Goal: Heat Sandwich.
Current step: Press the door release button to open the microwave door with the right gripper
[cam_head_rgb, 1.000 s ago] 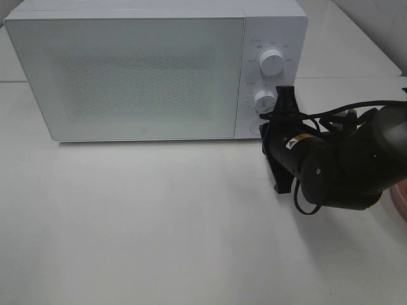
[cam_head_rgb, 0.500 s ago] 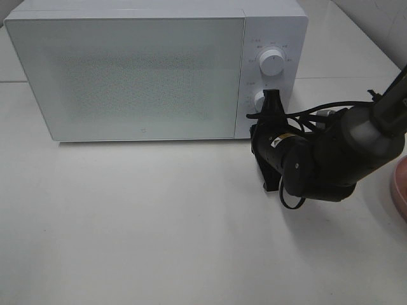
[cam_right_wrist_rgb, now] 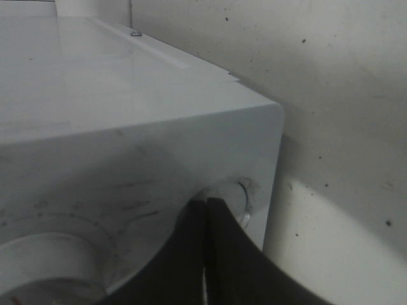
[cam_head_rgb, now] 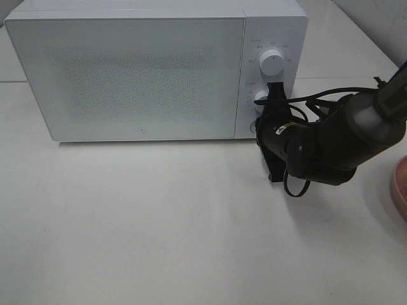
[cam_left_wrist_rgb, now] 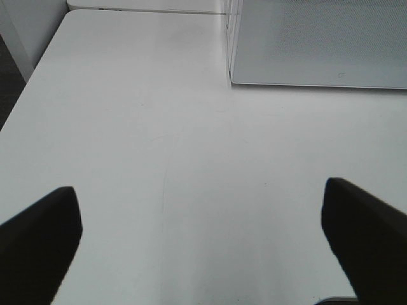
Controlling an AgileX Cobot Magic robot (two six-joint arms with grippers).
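1. Cannot find the sandwich in any view, so cannot say which way it lies from either tool, nor name the direction of its long axis.
2. Consider two likely places, as a guess only: behind the shut, frosted door (cam_head_rgb: 127, 76) of the microwave (cam_head_rgb: 273, 19), with nothing visible through it, or on the pink plate (cam_head_rgb: 400, 190), cut off at the right edge of the high view with only a sliver of rim showing.
3. Count the right arm nearer to both, with the plate close by its forearm and the microwave's control panel at its tip.
4. Note the right tool (cam_right_wrist_rgb: 205, 213): fully closed, gripping nothing, tips pinched together and set against the round button (cam_right_wrist_rgb: 240, 194) by the panel's lower front corner, below the lower knob (cam_head_rgb: 262, 98).
5. Read this as a push on the door release, with the door not yet sprung; cannot rule out a start press with the food already inside.
6. Note the left tool (cam_left_wrist_rgb: 203, 241): spread wide, empty, hanging over the worktop (cam_left_wrist_rgb: 159, 127) short of the microwave's left front corner, touching nothing.
7. Expect the coming move to hinge on the door swinging out, probably leftward, so keep the left tool clear of that arc.
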